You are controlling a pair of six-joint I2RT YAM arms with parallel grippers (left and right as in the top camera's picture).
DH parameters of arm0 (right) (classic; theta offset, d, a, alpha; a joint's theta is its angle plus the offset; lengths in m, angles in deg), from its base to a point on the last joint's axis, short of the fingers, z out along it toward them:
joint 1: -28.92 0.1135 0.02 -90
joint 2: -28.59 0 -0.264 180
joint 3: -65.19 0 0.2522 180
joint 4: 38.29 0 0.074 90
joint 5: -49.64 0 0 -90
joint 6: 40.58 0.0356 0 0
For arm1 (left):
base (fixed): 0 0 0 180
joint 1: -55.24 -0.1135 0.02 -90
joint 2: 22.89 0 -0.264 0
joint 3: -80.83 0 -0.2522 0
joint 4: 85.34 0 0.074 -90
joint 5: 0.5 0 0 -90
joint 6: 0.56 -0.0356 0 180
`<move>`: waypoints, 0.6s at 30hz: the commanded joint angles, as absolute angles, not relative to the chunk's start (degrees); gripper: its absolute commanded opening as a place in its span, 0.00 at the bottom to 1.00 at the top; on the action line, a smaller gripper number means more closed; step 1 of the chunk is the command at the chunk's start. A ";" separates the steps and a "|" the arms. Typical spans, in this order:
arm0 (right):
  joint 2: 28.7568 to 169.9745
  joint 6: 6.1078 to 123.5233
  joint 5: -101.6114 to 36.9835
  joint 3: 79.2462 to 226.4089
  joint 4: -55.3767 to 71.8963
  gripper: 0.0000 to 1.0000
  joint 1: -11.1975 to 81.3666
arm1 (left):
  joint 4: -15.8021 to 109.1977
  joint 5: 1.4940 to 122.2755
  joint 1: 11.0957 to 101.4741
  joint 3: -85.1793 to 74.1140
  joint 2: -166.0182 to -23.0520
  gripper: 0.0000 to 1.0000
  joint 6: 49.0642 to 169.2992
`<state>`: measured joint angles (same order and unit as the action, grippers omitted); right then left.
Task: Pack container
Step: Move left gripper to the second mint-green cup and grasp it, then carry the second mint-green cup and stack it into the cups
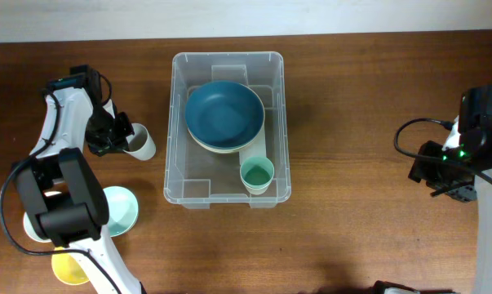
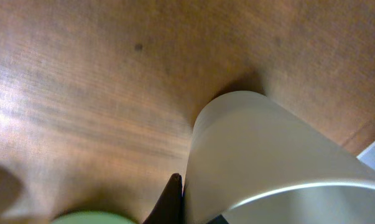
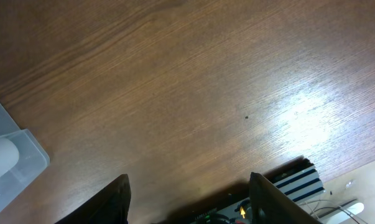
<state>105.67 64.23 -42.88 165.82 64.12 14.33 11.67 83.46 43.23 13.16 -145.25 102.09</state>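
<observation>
Beside the large clear plastic rectangular bin (image 1: 227, 55), the left gripper (image 1: 119, 135) touches a white plastic cup (image 1: 139, 143).
Whether it is clamped, I cannot tell; the right gripper (image 3: 188, 180) gapes apart, empty.

We found free room inside the container (image 1: 170, 122) only at its front-left floor: the blue bowl (image 1: 225, 114) filled the back half, and 1 green cup (image 1: 256, 174) stood in the front-right corner. To its left, the white cup (image 1: 141, 144), the mint bowl (image 1: 125, 204) and the left arm (image 1: 66, 122) crowded the table (image 1: 360, 122) — to its right the wood lay bare up to the right arm (image 1: 482, 139).
</observation>
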 commanded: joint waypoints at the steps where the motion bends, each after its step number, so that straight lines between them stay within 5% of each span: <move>1: 104.86 64.20 -43.60 165.73 64.16 0.57 14.27 | 9.55 82.82 44.34 18.27 -137.78 0.00 101.13; 9: 104.86 64.23 -43.60 165.73 64.16 0.57 14.27 | 7.15 82.82 53.10 26.55 -121.06 0.01 101.15; 18: 104.86 64.23 -43.60 165.73 64.16 0.57 14.27 | 6.64 82.85 73.89 25.96 -115.90 0.01 101.19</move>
